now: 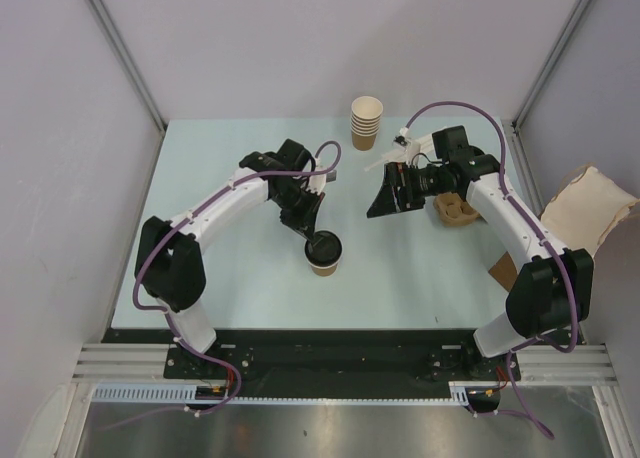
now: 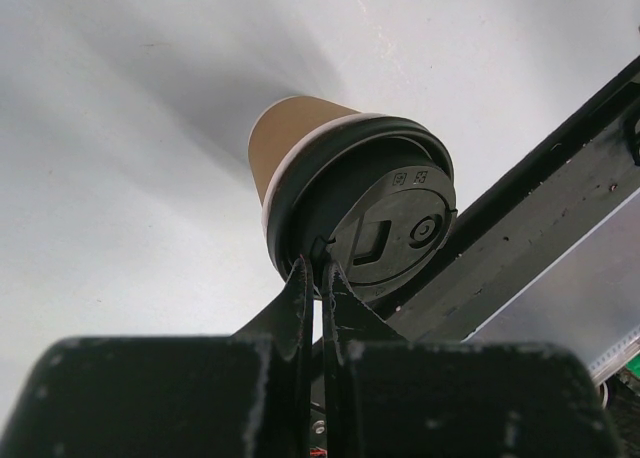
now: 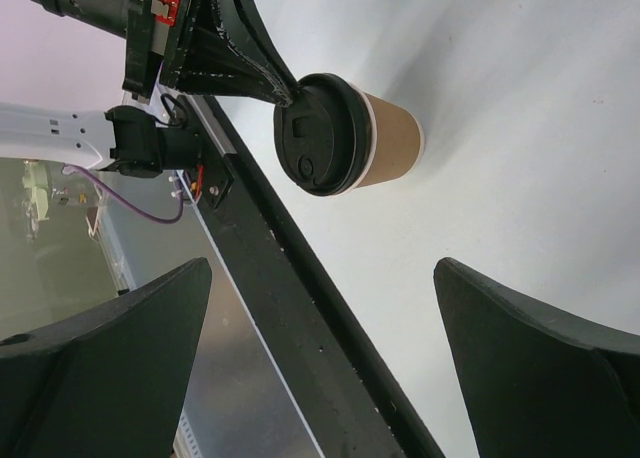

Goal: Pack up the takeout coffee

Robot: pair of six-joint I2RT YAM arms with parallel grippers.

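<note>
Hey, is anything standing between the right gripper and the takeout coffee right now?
Nothing visible does. The open right gripper faces the takeout coffee across bare table. The shut left gripper sits at the cup's top rim, off to the side of that path.

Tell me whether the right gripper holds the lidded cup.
No: the right gripper stands wide open, clear of the cup.

The takeout coffee (image 1: 324,252) stands on the desk (image 1: 220,168) near its front edge, with the left gripper (image 1: 313,234) touching the lid's rear rim. The right gripper (image 1: 388,193) hangs behind it to the right. 1 cup stack (image 1: 367,121) stands at the far edge, and the tray (image 1: 455,211) lies right of that gripper.
</note>
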